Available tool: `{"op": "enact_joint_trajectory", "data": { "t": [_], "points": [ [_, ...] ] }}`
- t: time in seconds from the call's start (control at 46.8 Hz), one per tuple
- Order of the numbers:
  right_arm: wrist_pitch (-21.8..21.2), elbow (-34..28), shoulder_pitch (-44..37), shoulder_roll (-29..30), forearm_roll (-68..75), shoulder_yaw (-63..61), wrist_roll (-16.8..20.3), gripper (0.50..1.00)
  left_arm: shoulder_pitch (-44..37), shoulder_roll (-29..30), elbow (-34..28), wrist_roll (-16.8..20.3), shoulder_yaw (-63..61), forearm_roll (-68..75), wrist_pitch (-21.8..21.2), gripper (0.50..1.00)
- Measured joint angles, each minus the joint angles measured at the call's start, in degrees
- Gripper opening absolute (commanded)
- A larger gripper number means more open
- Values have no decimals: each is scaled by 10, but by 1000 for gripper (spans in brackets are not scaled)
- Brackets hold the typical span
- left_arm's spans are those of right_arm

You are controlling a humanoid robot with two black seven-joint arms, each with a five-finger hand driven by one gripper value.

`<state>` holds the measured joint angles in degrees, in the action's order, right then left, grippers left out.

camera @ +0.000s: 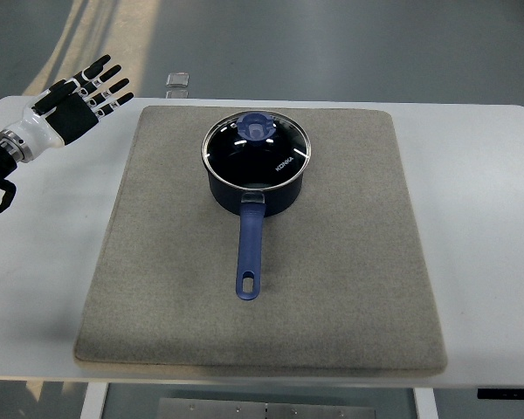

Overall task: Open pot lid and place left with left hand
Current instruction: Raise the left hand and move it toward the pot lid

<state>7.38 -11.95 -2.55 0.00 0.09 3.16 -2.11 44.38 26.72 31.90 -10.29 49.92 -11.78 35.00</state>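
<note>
A dark blue saucepan (255, 183) stands on the grey mat (349, 262), its long blue handle (249, 253) pointing toward the near edge. A glass lid (256, 150) with a steel rim covers it, and a blue knob (257, 127) sits on the lid's far side. My left hand (86, 96) hovers over the table's far left corner, well to the left of the pot, with fingers spread and nothing in them. The right arm does not show.
The white table (480, 218) carries the mat, with bare strips on both sides. A small clear object (177, 83) lies at the table's far edge, just beyond the mat's left corner. Grey floor lies behind.
</note>
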Motion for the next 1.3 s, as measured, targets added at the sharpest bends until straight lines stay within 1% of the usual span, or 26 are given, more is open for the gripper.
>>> {"op": "enact_joint_trajectory", "data": {
  "t": [0.427,0.662,0.812,1.047,1.217,1.303],
  "points": [
    [0,0,0,0,0,0,0,915,9,-1,8,0,-3,2,0,994],
    [0,0,0,0,0,0,0,915,24,4,17,0,-13,3,0,992],
    [0,0,0,0,0,0,0,915,42,7,18,0,-11,28,0,992],
    [0,0,0,0,0,0,0,915,65,13,19,7,-3,128,0,992],
    [0,0,0,0,0,0,0,915,78,15,22,39,-2,257,0,992],
    [0,0,0,0,0,0,0,915,84,16,40,56,-3,330,0,992]
  ]
}}
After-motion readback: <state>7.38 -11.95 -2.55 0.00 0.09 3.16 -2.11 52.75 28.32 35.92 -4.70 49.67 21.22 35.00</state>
